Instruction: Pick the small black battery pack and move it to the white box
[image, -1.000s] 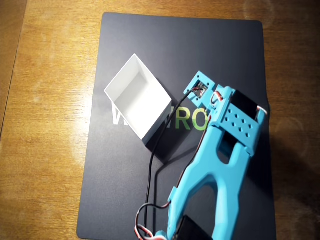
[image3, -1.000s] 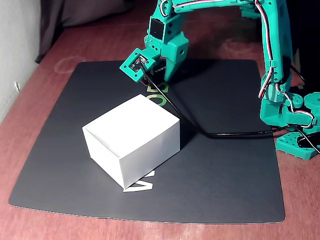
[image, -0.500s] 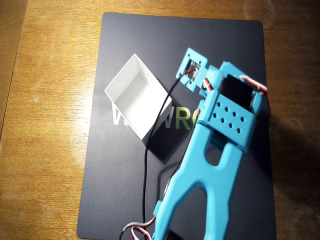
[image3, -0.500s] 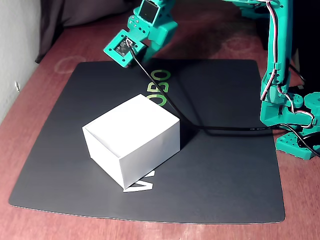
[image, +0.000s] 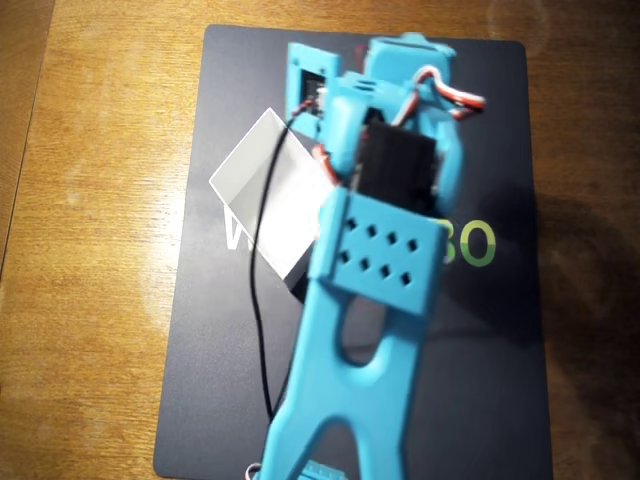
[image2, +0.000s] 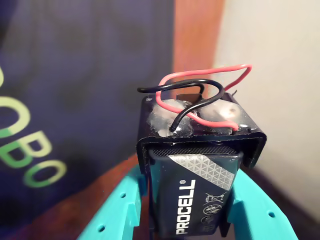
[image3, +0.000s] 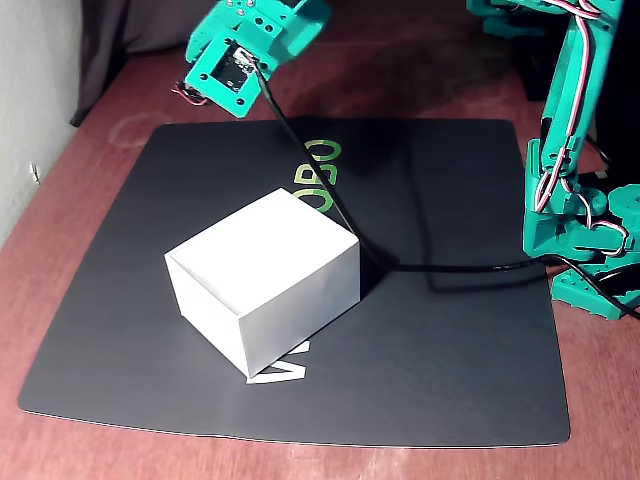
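In the wrist view my gripper (image2: 192, 205) is shut on the small black battery pack (image2: 200, 150). The pack stands upright between the teal fingers (image2: 120, 210) and holds a Procell 9V battery, with red and black wires looped over its top. In the fixed view the gripper (image3: 205, 85) hangs high above the far left edge of the mat, and only red wire ends show below it. The closed white box (image3: 265, 280) stands on the mat, nearer the camera than the gripper and lower. From overhead, the box (image: 270, 195) is partly covered by my arm (image: 380, 250).
A black mat (image3: 450, 350) with green and white lettering covers the wooden table (image: 90, 250). The arm's base (image3: 580, 230) stands at the mat's right edge in the fixed view. A black cable (image3: 450, 268) runs from it across the mat and up to the gripper. A pale wall shows at right in the wrist view.
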